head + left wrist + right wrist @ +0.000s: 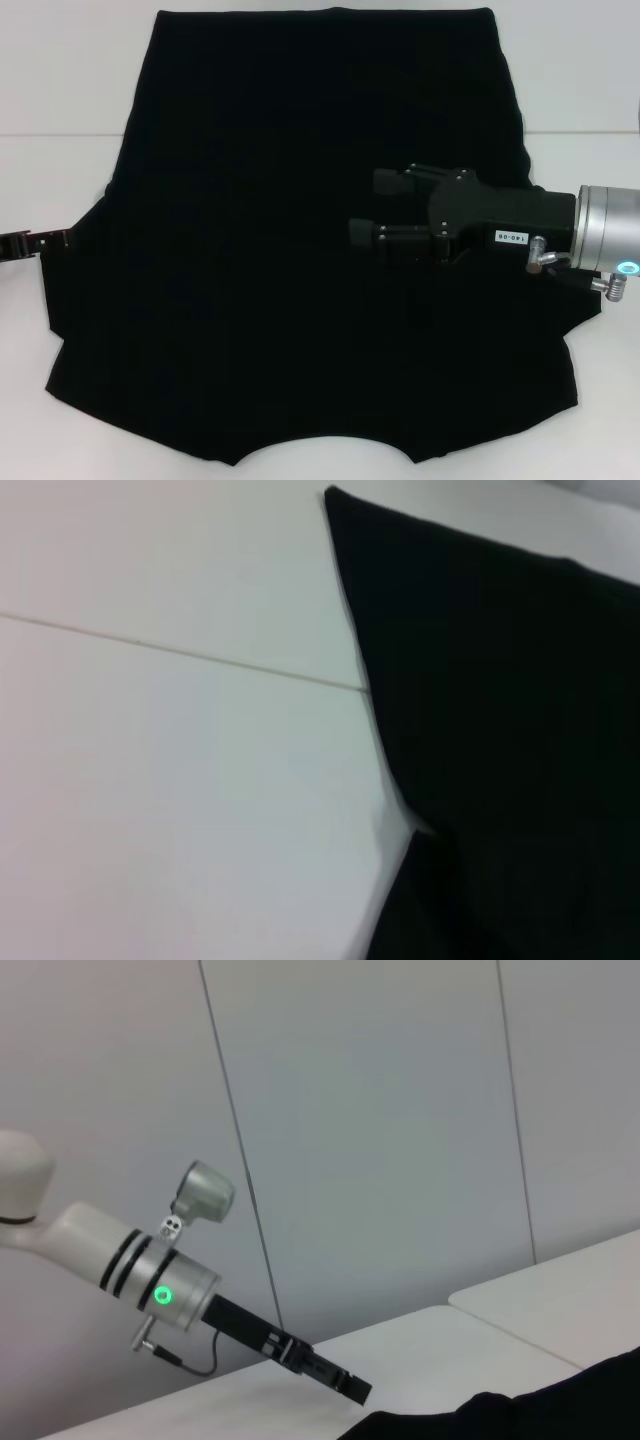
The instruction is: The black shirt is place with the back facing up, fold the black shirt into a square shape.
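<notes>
The black shirt lies spread flat on the white table, plain side up, with its curved neck edge nearest me and its straight hem far away. My right gripper hovers over the shirt's right-centre, pointing left, open, with nothing between its fingers. At the shirt's left sleeve edge my left gripper lies low over the table. The left wrist view shows the shirt's side edge against the table. In the right wrist view, the left gripper reaches toward a shirt fold.
A seam line runs across the white table. Bare table borders the shirt on the left and right. Grey wall panels stand behind the table.
</notes>
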Available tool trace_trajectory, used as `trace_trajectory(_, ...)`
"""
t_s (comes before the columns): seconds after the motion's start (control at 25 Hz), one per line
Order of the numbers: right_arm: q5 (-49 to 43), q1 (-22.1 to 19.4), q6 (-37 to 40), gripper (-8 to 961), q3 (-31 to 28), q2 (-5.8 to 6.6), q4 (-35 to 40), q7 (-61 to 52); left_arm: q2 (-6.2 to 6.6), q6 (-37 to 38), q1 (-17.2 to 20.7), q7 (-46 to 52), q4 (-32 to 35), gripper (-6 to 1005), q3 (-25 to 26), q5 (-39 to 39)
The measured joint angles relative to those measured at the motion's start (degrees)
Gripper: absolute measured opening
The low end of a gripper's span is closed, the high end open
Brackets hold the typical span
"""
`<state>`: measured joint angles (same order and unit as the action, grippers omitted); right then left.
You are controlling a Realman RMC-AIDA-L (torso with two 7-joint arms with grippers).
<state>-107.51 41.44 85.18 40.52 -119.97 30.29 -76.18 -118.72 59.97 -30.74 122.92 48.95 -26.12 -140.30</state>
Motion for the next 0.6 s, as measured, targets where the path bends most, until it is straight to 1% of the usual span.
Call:
trace_trajectory(0.2, 0.20, -0.20, -0.02, 900, 0.07, 0.00, -0.03, -0.10, -0.56, -3.16, -0.16, 2.40, -0.72, 932, -2.28, -0.78)
trace_trajectory(0.6, 0.20, -0.31, -0.02, 900, 0.08, 0.10, -0.06, -0.01, -0.81, -5.09, -0.19, 2.86, -3.19, 932, -2.54, -0.85)
